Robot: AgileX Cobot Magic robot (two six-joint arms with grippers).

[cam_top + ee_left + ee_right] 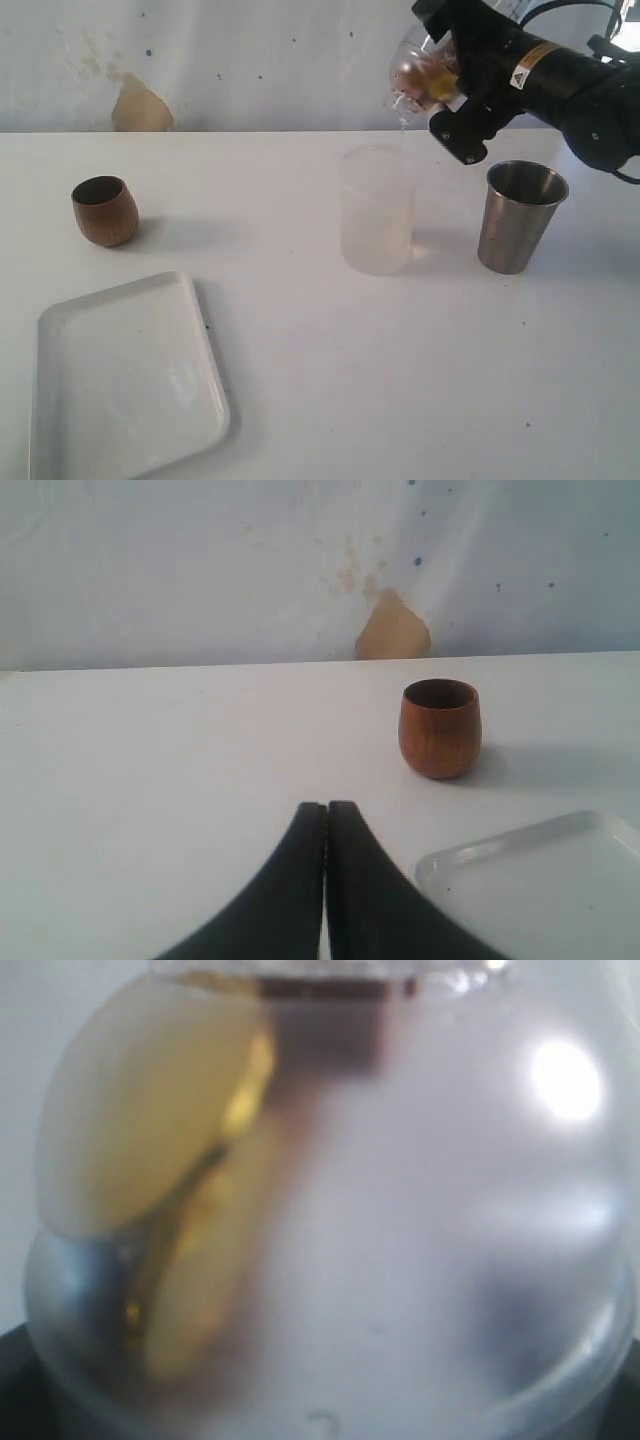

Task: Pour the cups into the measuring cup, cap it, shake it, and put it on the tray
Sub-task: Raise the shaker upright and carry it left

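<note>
Clear cup (411, 66), amber inside, tipped above clear measuring cup (376, 212); right fingers (458, 136) pinching it; left fingers (290, 880) pressed together.

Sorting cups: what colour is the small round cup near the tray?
The cup is reddish-brown wood, clearest in the left wrist view.

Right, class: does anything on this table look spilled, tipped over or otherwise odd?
Only the clear cup is tilted, held by the right gripper above the measuring cup, as for pouring. The wooden cup and steel tumbler stand upright; no spill shows on the table.
</note>
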